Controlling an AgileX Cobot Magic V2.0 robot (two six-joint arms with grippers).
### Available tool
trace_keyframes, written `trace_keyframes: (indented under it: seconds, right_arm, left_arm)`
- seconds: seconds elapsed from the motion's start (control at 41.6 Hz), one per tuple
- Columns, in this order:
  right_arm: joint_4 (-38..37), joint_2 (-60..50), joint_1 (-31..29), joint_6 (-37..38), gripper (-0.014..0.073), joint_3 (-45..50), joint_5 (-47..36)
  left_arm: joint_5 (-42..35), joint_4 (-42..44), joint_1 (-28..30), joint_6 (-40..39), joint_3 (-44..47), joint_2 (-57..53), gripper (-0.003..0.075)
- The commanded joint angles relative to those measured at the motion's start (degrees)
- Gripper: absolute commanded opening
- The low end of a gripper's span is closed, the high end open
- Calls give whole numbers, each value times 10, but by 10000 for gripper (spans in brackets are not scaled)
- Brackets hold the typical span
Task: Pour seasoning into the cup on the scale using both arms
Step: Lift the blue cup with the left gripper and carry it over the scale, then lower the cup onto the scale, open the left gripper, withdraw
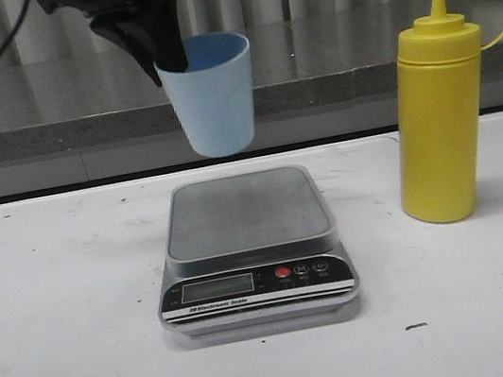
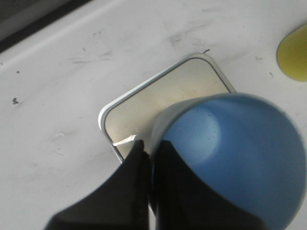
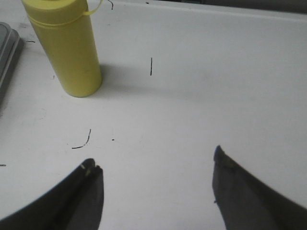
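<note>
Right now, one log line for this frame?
left gripper: holding cup above scale | right gripper: open, empty | seasoning: upright on table

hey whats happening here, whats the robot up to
The left gripper holds a small light-blue plastic tumbler by its rim, one jaw inside and one outside, in the air above the flat digital kitchen scale with the grey steel platform. The cup looks empty and is not on the scale. The tall yellow plastic squeeze bottle stands upright on the white table to the scale's right, untouched. The right gripper is open over bare table near it.
</note>
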Motion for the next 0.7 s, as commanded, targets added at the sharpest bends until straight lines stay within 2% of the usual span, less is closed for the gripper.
trace_keyframes:
  seconds: [0.0,0.361,0.529,0.673]
  right_arm:
    - [-9,4,-2,-6,507,-20,-35]
    - [-9,4,-2,-6,507,-20,-35]
    - [-9,4,-2,-6,507,-20,-35]
    - [-9,4,-2,-6,507,-20,-35]
  left_arm:
    - [-16,-8,-5,-5,-21,-9,-20]
    - [-20,-14,-5,-5,-21,16,-1]
    - [-20,-29,-5,-5,-21,22,149]
    - [-20,-35,-5,-5,-21,22,338]
